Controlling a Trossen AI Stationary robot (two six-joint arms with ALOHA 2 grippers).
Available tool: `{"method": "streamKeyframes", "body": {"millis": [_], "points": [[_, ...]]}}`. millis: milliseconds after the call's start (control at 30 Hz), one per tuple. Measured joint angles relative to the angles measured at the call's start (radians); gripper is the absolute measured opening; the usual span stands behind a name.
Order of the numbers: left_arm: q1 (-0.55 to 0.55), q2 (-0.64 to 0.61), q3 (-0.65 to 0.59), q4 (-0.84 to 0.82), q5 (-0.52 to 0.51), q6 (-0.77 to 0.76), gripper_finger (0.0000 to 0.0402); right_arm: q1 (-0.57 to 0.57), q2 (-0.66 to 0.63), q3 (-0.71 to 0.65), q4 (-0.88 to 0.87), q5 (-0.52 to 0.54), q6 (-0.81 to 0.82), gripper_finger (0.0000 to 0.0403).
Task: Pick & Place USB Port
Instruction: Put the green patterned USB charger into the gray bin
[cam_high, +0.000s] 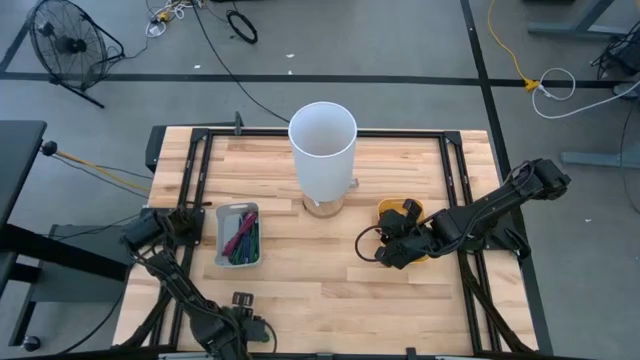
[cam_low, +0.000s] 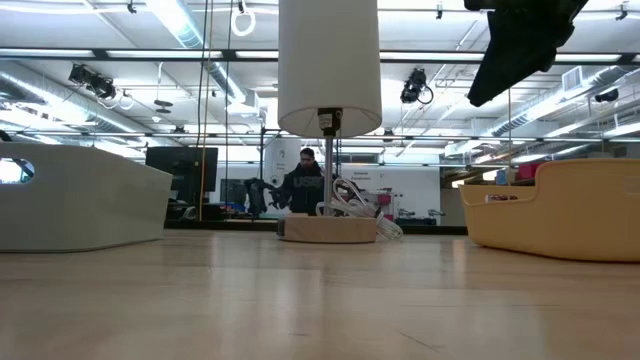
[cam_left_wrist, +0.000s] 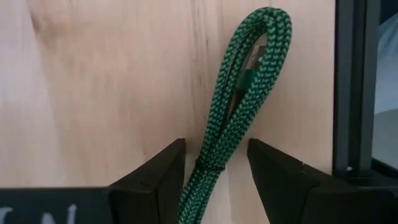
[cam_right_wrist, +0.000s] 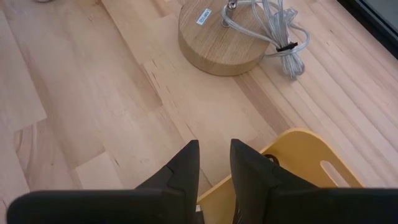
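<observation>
Left tool (cam_left_wrist: 216, 177): fingers apart, straddling a folded green braided USB cable (cam_left_wrist: 245, 93) that lies on the table (cam_left_wrist: 93, 93) near its front edge. Not clamped.

Right tool (cam_right_wrist: 214, 163): fingers nearly together, holding nothing, hanging over the rim of the yellow bin (cam_right_wrist: 298, 165). Lamp base (cam_right_wrist: 224, 37) stands beyond. Grey bin (cam_high: 238, 236) holds more cables.

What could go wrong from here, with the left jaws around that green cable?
1. The left gripper has its jaws open astride the folded green braided cable; closing could catch only one strand, so the loop may slip or unfold.
2. The black frame rail sits close beside the cable; a sideways shift may hit it.
3. The right gripper hovers at the yellow bin rim and could bump it.
</observation>
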Motion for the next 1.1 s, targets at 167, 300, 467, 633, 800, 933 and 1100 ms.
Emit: {"method": "streamKeyframes", "body": {"millis": [167, 300, 467, 633, 800, 933, 1100], "points": [[0.016, -0.001, -0.004, -0.001, 0.007, -0.004, 0.0106, 0.0, 0.0, 0.0, 0.0, 0.001, -0.002, 0.0091], [0.04, 0.001, 0.011, -0.016, -0.055, 0.018, 0.0022, 0.0, 0.0, 0.0, 0.0, 0.001, -0.002, 0.0091], [0.085, -0.012, 0.089, -0.149, -0.225, -0.078, 0.0022, 0.0, 0.0, 0.0, 0.0, 0.001, -0.001, 0.0091], [0.094, -0.062, 0.223, -0.529, -0.343, -0.276, 0.0022, 0.0, 0.0, 0.0, -0.001, 0.0, 0.001, 0.0091], [0.067, -0.158, 0.269, -0.868, -0.518, -0.594, 0.0021, 0.0, 0.0, 0.0, -0.001, -0.004, 0.001, 0.0091], [0.056, -0.322, 0.139, -0.828, -0.603, -0.786, 0.0021, 0.0, 0.0, 0.0, -0.001, -0.007, 0.001, 0.0091], [0.067, -0.46, -0.105, -0.855, -0.612, -1.038, 0.0021, 0.0, 0.0, 0.0, 0.0, -0.008, 0.001, 0.0091]]}}
